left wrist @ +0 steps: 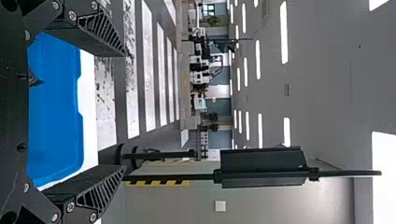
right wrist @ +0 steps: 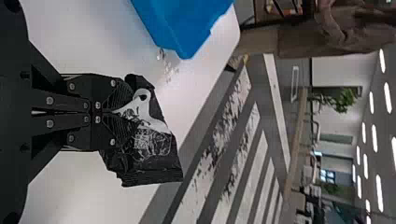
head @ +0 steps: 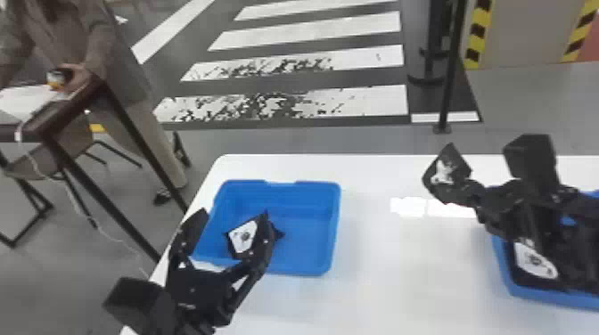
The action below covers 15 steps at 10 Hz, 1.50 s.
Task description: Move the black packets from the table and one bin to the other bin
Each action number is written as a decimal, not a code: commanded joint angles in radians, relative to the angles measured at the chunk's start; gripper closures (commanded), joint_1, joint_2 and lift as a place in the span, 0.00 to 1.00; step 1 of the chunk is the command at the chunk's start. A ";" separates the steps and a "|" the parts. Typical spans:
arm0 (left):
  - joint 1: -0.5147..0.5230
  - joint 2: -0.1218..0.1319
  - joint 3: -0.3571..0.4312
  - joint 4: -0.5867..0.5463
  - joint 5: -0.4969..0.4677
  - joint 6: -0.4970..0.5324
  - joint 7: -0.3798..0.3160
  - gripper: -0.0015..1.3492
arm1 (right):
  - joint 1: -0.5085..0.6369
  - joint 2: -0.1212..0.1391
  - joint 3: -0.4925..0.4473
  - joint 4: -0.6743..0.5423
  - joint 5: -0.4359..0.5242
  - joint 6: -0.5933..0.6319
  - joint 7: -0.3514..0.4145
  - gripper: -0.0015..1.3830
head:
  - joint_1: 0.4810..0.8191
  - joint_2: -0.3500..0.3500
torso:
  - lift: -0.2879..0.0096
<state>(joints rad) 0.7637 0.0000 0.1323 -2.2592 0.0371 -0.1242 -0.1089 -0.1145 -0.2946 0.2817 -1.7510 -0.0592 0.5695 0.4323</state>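
Closest to the camera in the right wrist view is the right gripper (right wrist: pixel 130 112), its fingers pressed together on a black packet (right wrist: pixel 156 151), with the packet's longer side going across the fingertips. In the head view, this packet is above the white table (head: pixel 374 285), between the two bins, and it is nearer to the right bin (head: pixel 548 299). The left bin (head: pixel 312 231) lies to the left of this packet and nearer to your robot's body. A second packet (head: pixel 243 236) is in the left bin, beside the inner finger of the left gripper (left wrist: pixel 124 111). That gripper's fingers are wide apart and I see nothing between them in its wrist view, so for this second packet the left arm is clearly nearer. Under the right arm, one more packet (head: pixel 535 263) is in the right bin. I cannot tell surely which bin must receive. If it is the right one, as I think, you should bring the held packet right and a little back, then open over the free side of that bin; the left gripper is not in the way.
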 commanded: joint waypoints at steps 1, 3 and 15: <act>0.004 -0.003 0.003 0.000 0.009 -0.001 -0.002 0.13 | 0.124 0.020 -0.206 -0.160 0.117 0.078 0.000 0.91 | 0.63 0.82 | 0.60; 0.009 -0.003 0.011 0.000 0.019 -0.023 -0.005 0.14 | 0.244 0.034 -0.371 -0.236 0.167 0.145 0.002 0.91 | 0.63 0.61 | 0.60; -0.224 -0.002 0.103 0.059 -0.207 0.411 -0.155 0.15 | 0.686 0.100 -0.625 -0.359 -0.035 -0.273 0.103 0.08 | 0.63 0.41 | 0.60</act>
<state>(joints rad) 0.5663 0.0004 0.2279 -2.2048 -0.1427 0.2349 -0.2625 0.5565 -0.1952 -0.3422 -2.1069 -0.0742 0.3013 0.5350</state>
